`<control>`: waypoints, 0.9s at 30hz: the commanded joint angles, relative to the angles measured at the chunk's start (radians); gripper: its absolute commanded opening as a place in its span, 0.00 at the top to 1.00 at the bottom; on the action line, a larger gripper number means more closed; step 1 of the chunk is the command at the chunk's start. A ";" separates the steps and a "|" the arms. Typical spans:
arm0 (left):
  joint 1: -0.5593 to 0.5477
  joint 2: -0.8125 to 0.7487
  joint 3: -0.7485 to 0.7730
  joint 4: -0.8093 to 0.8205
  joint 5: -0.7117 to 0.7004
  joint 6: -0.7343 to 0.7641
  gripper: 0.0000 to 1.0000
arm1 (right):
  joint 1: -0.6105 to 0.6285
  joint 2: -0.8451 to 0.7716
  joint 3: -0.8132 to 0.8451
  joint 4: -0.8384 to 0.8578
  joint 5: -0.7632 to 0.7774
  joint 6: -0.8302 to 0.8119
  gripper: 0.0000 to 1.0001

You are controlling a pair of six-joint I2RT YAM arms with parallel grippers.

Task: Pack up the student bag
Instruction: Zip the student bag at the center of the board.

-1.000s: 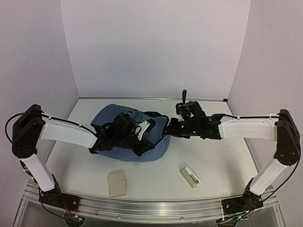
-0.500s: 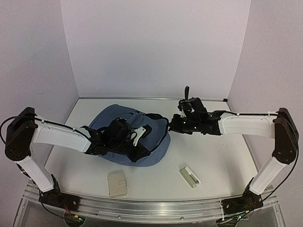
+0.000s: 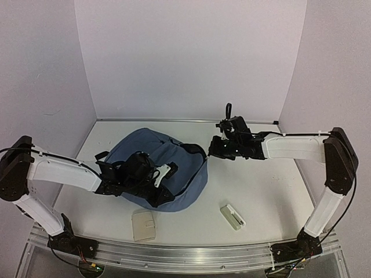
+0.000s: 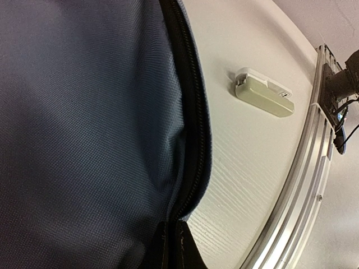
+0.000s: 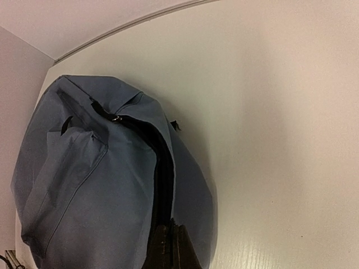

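The slate-blue student bag (image 3: 152,157) lies on the white table left of centre, its black zipper line running along its right side. My left gripper (image 3: 164,196) is at the bag's near edge. In the left wrist view it (image 4: 175,247) is shut on the bag's zipper edge (image 4: 193,129). My right gripper (image 3: 210,151) is at the bag's far right edge. In the right wrist view it (image 5: 171,247) is shut on the black zipper band of the bag (image 5: 84,185). The bag's inside is hidden.
A flat beige case (image 3: 144,225) lies near the front edge, just in front of the bag. A small grey-and-white box (image 3: 233,216) lies front right and also shows in the left wrist view (image 4: 263,92). An aluminium rail (image 3: 185,255) runs along the front edge.
My left gripper has pulled the bag's near edge toward the front left. My right gripper has shifted slightly back and right with the far edge. The bag is stretched longer between them.
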 commanded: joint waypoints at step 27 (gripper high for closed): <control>-0.030 0.286 0.482 -0.053 -0.130 -0.088 0.16 | -0.023 -0.094 -0.125 0.216 -0.212 -0.030 1.00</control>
